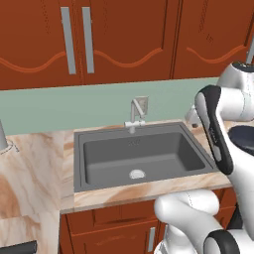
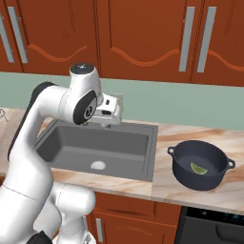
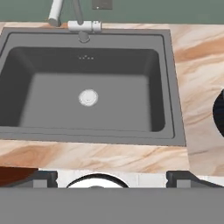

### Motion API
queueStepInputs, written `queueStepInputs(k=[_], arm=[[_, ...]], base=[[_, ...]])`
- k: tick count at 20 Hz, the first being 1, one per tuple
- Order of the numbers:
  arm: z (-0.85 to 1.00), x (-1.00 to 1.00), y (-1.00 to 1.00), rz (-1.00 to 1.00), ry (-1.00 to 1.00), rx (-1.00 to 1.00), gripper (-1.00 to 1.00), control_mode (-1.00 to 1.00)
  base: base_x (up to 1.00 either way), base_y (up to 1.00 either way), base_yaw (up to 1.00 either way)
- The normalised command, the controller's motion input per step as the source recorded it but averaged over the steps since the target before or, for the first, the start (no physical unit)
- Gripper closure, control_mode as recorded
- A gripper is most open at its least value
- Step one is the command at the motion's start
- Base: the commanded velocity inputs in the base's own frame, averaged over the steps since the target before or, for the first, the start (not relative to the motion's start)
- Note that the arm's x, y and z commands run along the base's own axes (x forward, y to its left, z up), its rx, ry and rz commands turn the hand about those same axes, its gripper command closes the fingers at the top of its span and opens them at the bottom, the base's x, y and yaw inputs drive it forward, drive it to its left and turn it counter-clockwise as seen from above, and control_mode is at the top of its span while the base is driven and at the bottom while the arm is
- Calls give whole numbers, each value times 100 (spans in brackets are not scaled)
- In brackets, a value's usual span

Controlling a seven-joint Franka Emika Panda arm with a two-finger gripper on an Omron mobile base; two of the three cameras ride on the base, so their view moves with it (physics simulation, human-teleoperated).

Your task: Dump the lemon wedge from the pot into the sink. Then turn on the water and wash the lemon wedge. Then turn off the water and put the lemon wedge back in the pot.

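The dark navy pot (image 2: 200,164) stands upright on the marble counter right of the sink (image 2: 153,143), and the yellowish-green lemon wedge (image 2: 198,168) lies on its bottom. My gripper (image 2: 107,113) hovers above the sink's back edge, well left of the pot. In the hand view the gripper (image 3: 113,177) is open, its two dark fingertips (image 3: 43,177) wide apart with nothing between them. That view looks down into the sink (image 3: 175,87) with its round silver drain (image 3: 88,97); the pot's rim (image 3: 218,113) shows at the right edge. The arm partly hides the pot (image 1: 245,138).
A small silver faucet (image 1: 135,116) stands at the sink's back edge, with a wall outlet (image 1: 141,103) behind it. Red-brown cabinets hang above. A dark appliance (image 2: 212,226) sits below the counter under the pot. Marble counter (image 1: 34,163) runs left of the sink.
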Motion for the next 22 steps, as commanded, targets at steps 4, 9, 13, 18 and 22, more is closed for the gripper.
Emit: queueStepInputs(k=[4,9,13,18,22], arm=[[-5,-29,-88,5,-14,0,-100,-100],[0,-35,-81,4,-11,-2,-100,-100],[0,-35,-59,2,-2,-6,-100,-100],[0,-12,-52,3,0,-7,-100,-100],[3,0,-46,6,0,-5,-100,-100]], base=[[0,0,0],[0,0,0],[0,0,0],[0,0,0],[0,0,0]])
